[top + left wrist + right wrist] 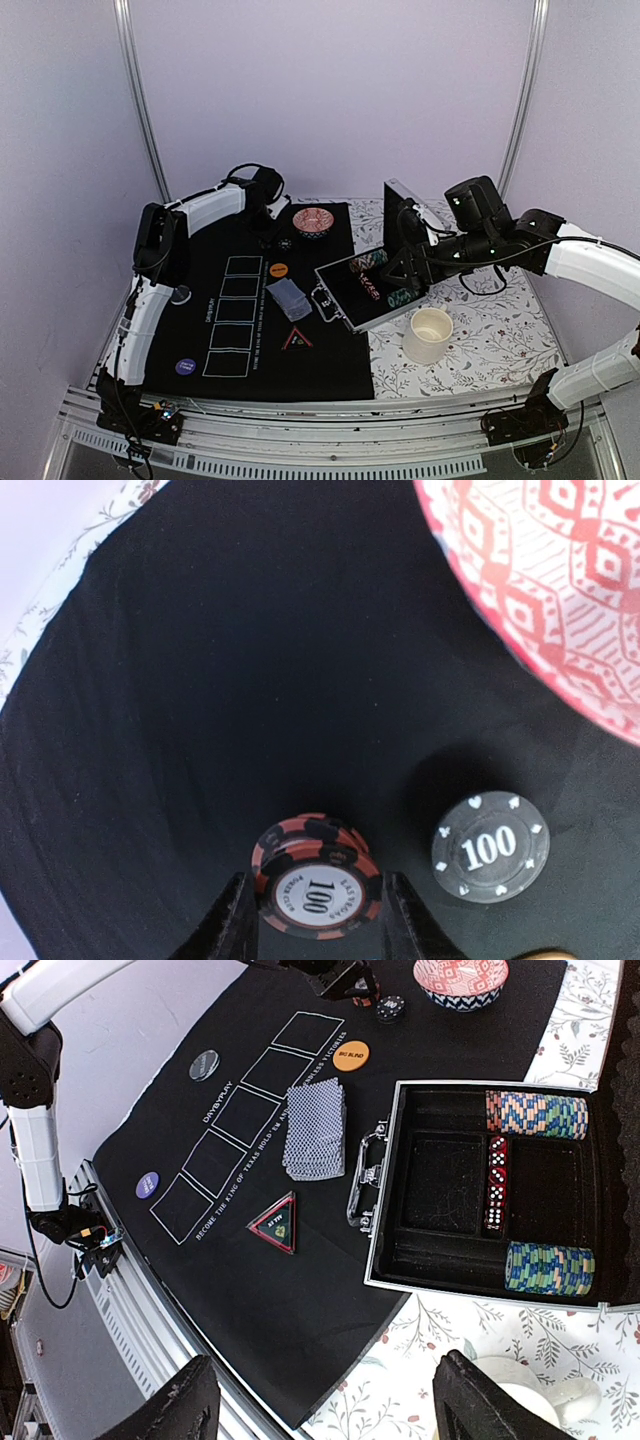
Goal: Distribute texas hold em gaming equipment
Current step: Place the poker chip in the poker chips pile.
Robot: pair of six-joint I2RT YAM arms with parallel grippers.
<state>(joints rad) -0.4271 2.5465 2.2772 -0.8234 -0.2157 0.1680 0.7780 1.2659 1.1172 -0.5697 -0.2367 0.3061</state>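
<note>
In the left wrist view my left gripper [318,888] is shut on a small, slightly fanned stack of red-and-black striped poker chips [318,880] marked 100, low on the black mat. A single black 100 chip [490,847] lies just to its right. The top view shows this gripper [266,236] at the mat's far end, by the red bowl [314,221]. My right gripper [325,1410] hangs open and empty above the open chip case. Grey-blue playing cards [315,1130], a red triangle marker [277,1223], and orange [351,1054], purple [147,1184] and black [204,1064] discs lie on the mat.
An open metal case [380,1210] holds two rows of striped chips [535,1115] and red dice [496,1182]; its lid [400,215] stands upright. A white cup [428,335] sits on the floral cloth near the case. The black mat [330,365] has printed card boxes.
</note>
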